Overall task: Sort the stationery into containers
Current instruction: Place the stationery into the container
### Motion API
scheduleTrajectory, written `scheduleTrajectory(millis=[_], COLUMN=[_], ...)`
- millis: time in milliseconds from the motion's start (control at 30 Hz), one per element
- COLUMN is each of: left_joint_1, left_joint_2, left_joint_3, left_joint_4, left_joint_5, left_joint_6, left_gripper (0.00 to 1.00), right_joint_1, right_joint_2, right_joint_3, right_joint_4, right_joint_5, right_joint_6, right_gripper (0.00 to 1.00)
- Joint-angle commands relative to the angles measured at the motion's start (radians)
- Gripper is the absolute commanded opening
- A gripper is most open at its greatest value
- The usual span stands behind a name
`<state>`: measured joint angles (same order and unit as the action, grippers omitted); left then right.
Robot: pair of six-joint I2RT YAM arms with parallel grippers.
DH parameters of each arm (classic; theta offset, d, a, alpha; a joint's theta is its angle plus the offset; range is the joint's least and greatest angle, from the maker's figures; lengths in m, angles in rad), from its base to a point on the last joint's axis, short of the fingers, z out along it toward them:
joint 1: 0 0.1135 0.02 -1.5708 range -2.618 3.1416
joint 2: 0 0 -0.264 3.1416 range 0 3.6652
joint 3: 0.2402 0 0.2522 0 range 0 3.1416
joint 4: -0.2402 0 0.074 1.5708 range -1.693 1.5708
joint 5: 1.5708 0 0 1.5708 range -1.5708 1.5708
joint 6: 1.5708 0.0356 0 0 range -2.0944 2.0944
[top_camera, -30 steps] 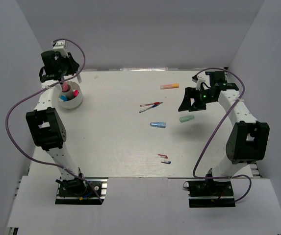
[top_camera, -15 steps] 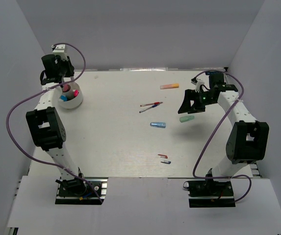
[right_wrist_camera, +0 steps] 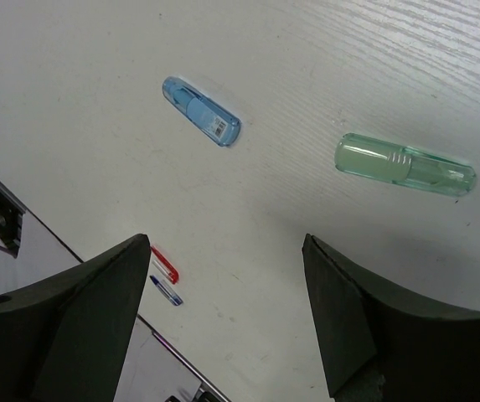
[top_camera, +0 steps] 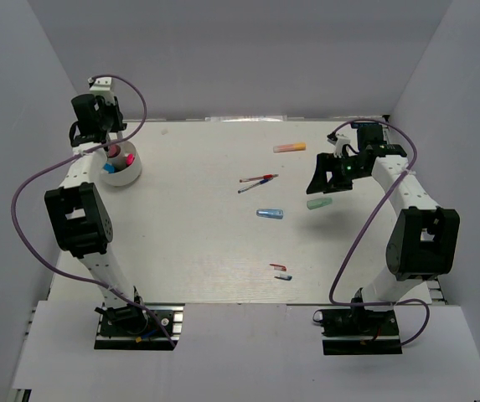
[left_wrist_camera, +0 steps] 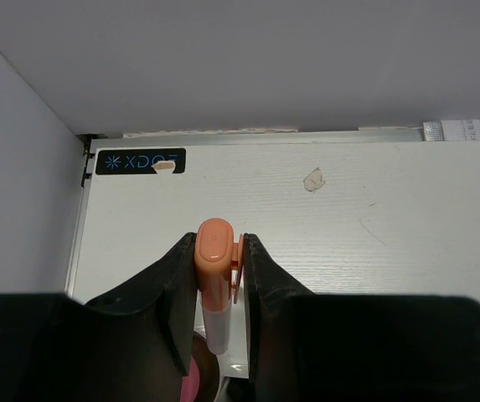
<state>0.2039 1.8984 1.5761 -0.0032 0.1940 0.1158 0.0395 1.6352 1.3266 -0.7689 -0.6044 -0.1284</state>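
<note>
My left gripper (left_wrist_camera: 221, 251) is shut on an orange highlighter (left_wrist_camera: 214, 280), held upright over the white bowl (top_camera: 122, 172) at the far left; the gripper shows in the top view (top_camera: 97, 134). The bowl holds pink and blue items. My right gripper (right_wrist_camera: 227, 251) is open and empty above the table, also in the top view (top_camera: 323, 180). A mint marker (right_wrist_camera: 405, 165) (top_camera: 318, 203) and a blue marker (right_wrist_camera: 200, 110) (top_camera: 269, 213) lie below it. An orange marker (top_camera: 289, 147) lies at the back. Two thin pens (top_camera: 257, 182) lie mid-table. Small red and blue pens (right_wrist_camera: 162, 276) (top_camera: 281, 270) lie near the front.
White walls close in the table on the left, back and right. A black label (left_wrist_camera: 139, 161) sits at the table's far left corner. The table's front edge (right_wrist_camera: 181, 360) shows below the right gripper.
The left gripper has shifted slightly left over the bowl with the orange highlighter. The right gripper has barely moved.
</note>
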Motion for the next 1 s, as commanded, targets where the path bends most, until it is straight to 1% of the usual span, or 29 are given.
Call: scheduleTrajectory(millis=[0, 67, 133, 200, 233, 300, 333, 400, 433, 467, 500, 567, 667, 733, 767, 800, 833, 867, 900, 933, 967], left_joint_1=[-0.003, -0.003, -0.003, -0.012, -0.012, -0.012, -0.012, -0.012, -0.012, -0.012, -0.012, -0.012, -0.012, -0.012, -0.012, -0.012, -0.012, -0.012, -0.021, -0.021, -0.021], left_joint_2=[-0.009, -0.009, -0.001, -0.005, -0.009, -0.01, -0.009, -0.004, -0.004, -0.002, -0.001, -0.004, -0.03, -0.059, -0.068, -0.077, -0.087, -0.09, -0.093, -0.094, -0.105], left_joint_3=[-0.019, -0.033, -0.034, -0.045, -0.053, -0.051, -0.051, -0.039, -0.033, -0.021, -0.018, -0.014, -0.019, -0.018, -0.013, -0.004, 0.007, 0.045, 0.062, 0.077, 0.099], left_joint_4=[0.049, 0.063, 0.062, 0.071, 0.078, 0.075, 0.074, 0.059, 0.043, 0.036, 0.029, 0.023, 0.028, 0.029, 0.026, 0.016, 0.009, -0.029, -0.075, -0.09, -0.112], left_joint_5=[0.013, 0.018, 0.013, 0.007, 0.01, 0.01, 0.01, 0.016, 0.018, 0.021, 0.022, 0.025, 0.054, 0.117, 0.139, 0.206, 0.246, 0.28, 0.35, 0.381, 0.416], left_joint_6=[-0.007, -0.021, -0.025, -0.025, -0.027, -0.03, -0.03, -0.03, -0.03, -0.03, -0.03, -0.03, -0.039, -0.042, -0.038, -0.03, -0.025, -0.021, -0.004, 0.002, 0.005], left_gripper=[0.09, 0.13, 0.22, 0.27, 0.34, 0.38, 0.42, 0.47, 0.53, 0.66, 0.69, 0.71, 0.71, 0.71, 0.71, 0.72, 0.72, 0.72, 0.72, 0.72, 0.72], right_joint_1=[-0.006, -0.006, -0.009, -0.007, -0.01, -0.009, -0.01, -0.013, -0.012, -0.013, -0.012, -0.013, -0.015, -0.01, -0.013, -0.012, -0.01, -0.007, -0.009, -0.006, -0.007], right_joint_2=[-0.04, -0.04, -0.041, -0.044, -0.046, -0.048, -0.046, -0.044, -0.043, -0.041, -0.041, -0.041, -0.035, -0.015, -0.006, 0.009, 0.047, 0.072, 0.104, 0.171, 0.207], right_joint_3=[0.019, 0.017, 0.011, 0.008, 0.006, 0.008, 0.01, 0.01, 0.01, 0.01, 0.01, 0.014, 0.049, 0.086, 0.13, 0.157, 0.187, 0.263, 0.307, 0.353, 0.455], right_joint_4=[0.019, 0.02, 0.028, 0.037, 0.042, 0.046, 0.046, 0.048, 0.049, 0.052, 0.056, 0.062, 0.082, 0.089, 0.094, 0.098, 0.097, 0.086, 0.077, 0.056, 0.04], right_joint_5=[0.006, 0.008, 0.023, 0.041, 0.048, 0.058, 0.058, 0.063, 0.064, 0.069, 0.071, 0.077, 0.094, 0.112, 0.115, 0.115, 0.121, 0.129, 0.133, 0.134, 0.13], right_joint_6=[-0.025, -0.027, -0.019, -0.004, -0.002, 0.004, 0.003, 0.009, 0.01, 0.013, 0.016, 0.021, 0.003, -0.04, -0.062, -0.089, -0.152, -0.184, -0.213, -0.265, -0.289], right_gripper=[0.79, 0.79, 0.78, 0.78, 0.78, 0.78, 0.78, 0.78, 0.78, 0.78, 0.77, 0.77, 0.76, 0.74, 0.74, 0.72, 0.73, 0.72, 0.72, 0.73, 0.76])
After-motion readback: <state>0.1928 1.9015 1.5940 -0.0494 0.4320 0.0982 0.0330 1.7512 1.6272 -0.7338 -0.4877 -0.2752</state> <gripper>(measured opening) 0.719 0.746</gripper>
